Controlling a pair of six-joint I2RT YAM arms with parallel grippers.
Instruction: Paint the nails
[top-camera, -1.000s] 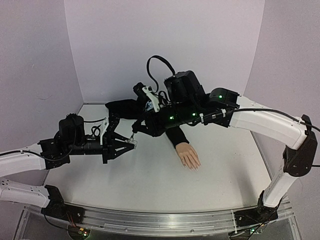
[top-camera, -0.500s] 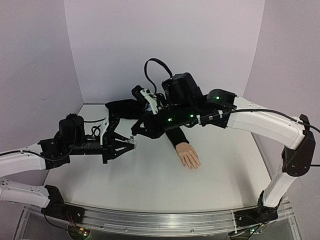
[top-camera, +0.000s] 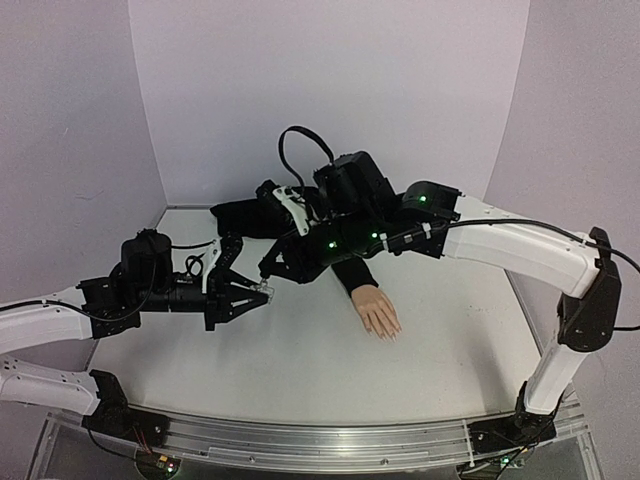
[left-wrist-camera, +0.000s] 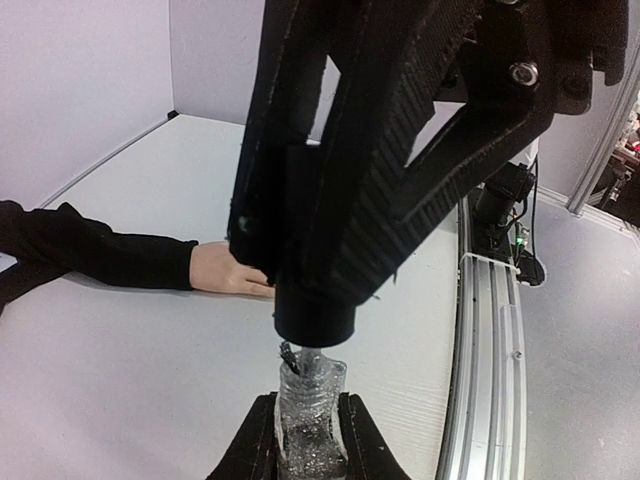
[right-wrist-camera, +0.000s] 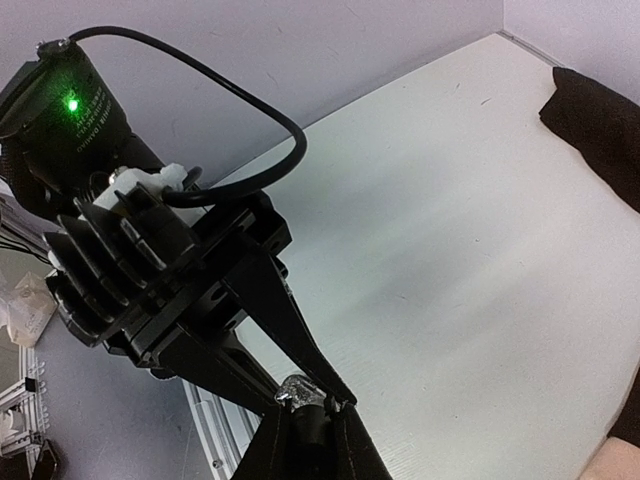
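Observation:
The skin-coloured mannequin hand (top-camera: 377, 311) with a black sleeve (top-camera: 352, 272) lies palm down mid-table. Its pale nails (top-camera: 387, 335) point toward the near edge. My left gripper (top-camera: 255, 292) is shut on a small clear bottle (left-wrist-camera: 309, 425) of glittery polish and holds it upright above the table. My right gripper (top-camera: 268, 268) is shut on the black cap (left-wrist-camera: 314, 318) just above the bottle's neck. The brush (left-wrist-camera: 288, 358) shows at the bottle's mouth. In the right wrist view my right gripper (right-wrist-camera: 312, 410) grips the cap (right-wrist-camera: 312, 428) just above the bottle (right-wrist-camera: 303, 390). In the left wrist view the hand (left-wrist-camera: 224, 270) lies behind the cap, fingertips hidden.
The black sleeve cloth bunches at the back of the table (top-camera: 245, 215). The table's white wall edges run along the left (left-wrist-camera: 110, 155) and back. An aluminium rail (top-camera: 330, 440) borders the near edge. Both arms cross over the table's left middle.

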